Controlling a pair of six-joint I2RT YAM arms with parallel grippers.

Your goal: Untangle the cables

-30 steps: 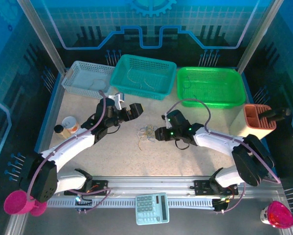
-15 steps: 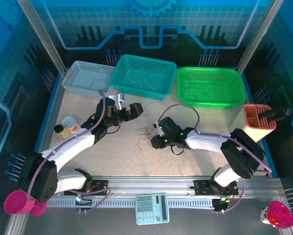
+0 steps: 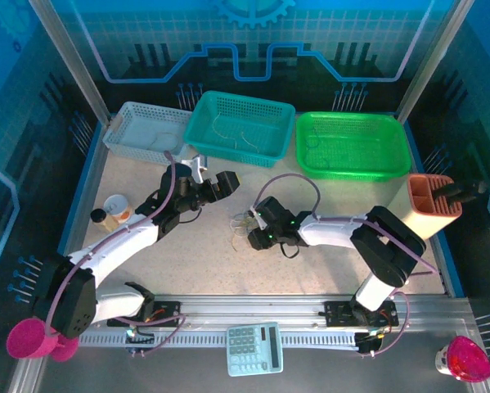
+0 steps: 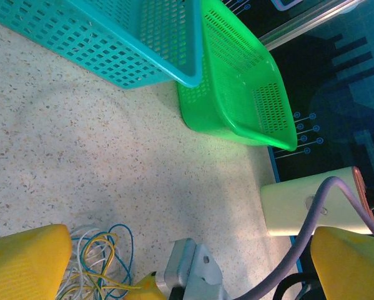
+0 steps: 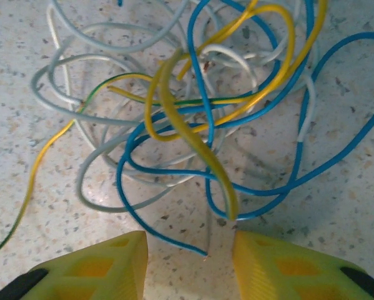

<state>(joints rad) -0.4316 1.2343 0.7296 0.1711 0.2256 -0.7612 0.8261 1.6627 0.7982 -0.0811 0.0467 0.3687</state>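
Cables (image 3: 245, 221) lay tangled mid-table, just at 10 o'clock of right gripper (image 5: 190, 250), its jaws part-open and empty. Left gripper (image 3: 224, 182) gaped wide at the pile's 11 o'clock. Wires probably light, springy, slippery; best pinch the raised yellow loop (image 5: 187, 134) near its end.

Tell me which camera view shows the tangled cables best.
Right wrist: the cables lie close up, each blue, yellow and whitish loop traceable. Left wrist catches part of the bundle at its bottom edge; top external shows a tiny clump.
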